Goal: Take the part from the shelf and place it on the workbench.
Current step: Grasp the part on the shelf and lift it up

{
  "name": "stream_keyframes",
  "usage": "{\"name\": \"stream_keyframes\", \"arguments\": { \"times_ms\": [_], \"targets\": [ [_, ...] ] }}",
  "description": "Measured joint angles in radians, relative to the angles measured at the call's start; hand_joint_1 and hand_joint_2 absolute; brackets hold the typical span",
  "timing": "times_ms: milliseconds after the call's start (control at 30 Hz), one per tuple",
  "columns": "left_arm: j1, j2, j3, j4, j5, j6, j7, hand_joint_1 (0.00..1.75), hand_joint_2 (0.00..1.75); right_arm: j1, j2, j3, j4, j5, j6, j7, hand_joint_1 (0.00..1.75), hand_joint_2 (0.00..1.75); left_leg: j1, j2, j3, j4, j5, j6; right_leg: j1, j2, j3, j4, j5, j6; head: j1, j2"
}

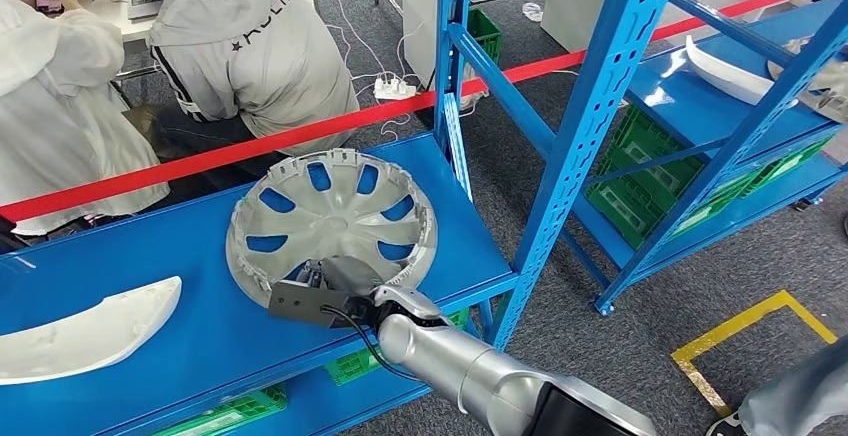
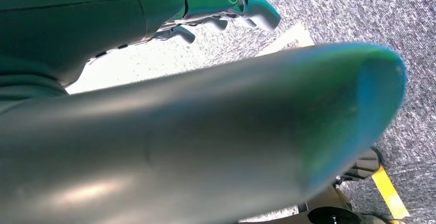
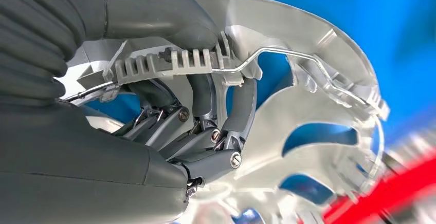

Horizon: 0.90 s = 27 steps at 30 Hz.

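Observation:
The part is a silver wheel cover (image 1: pixel 335 211) with spoke openings, lying hollow side up on the blue shelf (image 1: pixel 200 326). My right hand (image 1: pixel 330 281) reaches in from the lower right and grips its near rim. In the right wrist view the dark fingers (image 3: pixel 226 131) curl inside the wheel cover (image 3: pixel 319 80) under the clip ring, and the thumb presses over the rim from outside. My left hand (image 2: pixel 205 142) hangs over the grey carpet, its thick thumb across the picture and its fingers (image 2: pixel 226 3) apart, holding nothing.
A white curved panel (image 1: pixel 85 331) lies on the shelf left of the cover. A blue upright (image 1: pixel 590 136) stands just right of it. Red tape (image 1: pixel 250 146) runs behind, with two seated people beyond. A second rack holds a white part (image 1: pixel 725 71) and green crates (image 1: pixel 650 171).

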Motion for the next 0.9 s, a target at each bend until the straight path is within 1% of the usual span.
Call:
{"name": "stream_keyframes", "arguments": {
  "times_ms": [100,233,333,433,700,900],
  "targets": [
    [0.0,0.002,0.0,0.0,0.0,-0.004,-0.002,0.0,0.0,0.025,-0.02,-0.033,-0.116,-0.005,-0.01,-0.035,1.75,1.75,0.0,0.0,0.0,0.0,0.0,0.0,0.0,0.001,-0.001,0.0,0.0,0.0,0.0,0.0],
    [0.001,0.005,0.002,0.0,0.003,-0.005,-0.009,0.0,0.0,0.064,-0.048,-0.064,-0.308,-0.012,0.0,-0.051,1.75,1.75,0.0,0.0,-0.001,0.0,-0.001,-0.001,0.001,0.0,-0.001,0.0,0.0,0.0,0.0,0.0],
    [0.002,0.007,0.007,0.0,0.005,-0.006,-0.013,0.0,0.0,0.087,-0.067,-0.072,-0.436,-0.017,0.016,-0.065,1.75,1.75,0.0,0.0,-0.002,0.0,-0.001,-0.002,0.001,0.001,-0.002,0.0,0.0,-0.001,0.0,0.0],
    [0.003,0.009,0.016,0.0,0.008,-0.006,-0.017,0.0,0.0,0.105,-0.084,-0.073,-0.532,-0.022,0.024,-0.082,1.75,1.75,0.0,0.0,-0.002,0.0,-0.001,-0.002,0.001,0.001,-0.002,0.0,-0.001,-0.001,0.0,0.0],
    [0.01,0.014,0.026,0.0,0.012,-0.008,-0.028,0.0,0.0,0.147,-0.114,-0.072,-0.691,-0.025,-0.005,-0.13,1.75,1.75,0.0,0.0,-0.003,0.0,-0.001,-0.002,0.001,0.0,-0.003,0.0,-0.001,-0.001,0.0,0.0],
    [0.012,0.015,0.026,0.0,0.007,-0.013,-0.031,0.0,0.0,0.167,-0.137,-0.062,-0.767,-0.015,-0.046,-0.139,1.75,1.75,0.0,0.0,-0.003,0.0,-0.001,-0.002,0.001,-0.001,-0.003,0.0,-0.001,0.0,0.0,0.0]
  ]
}}
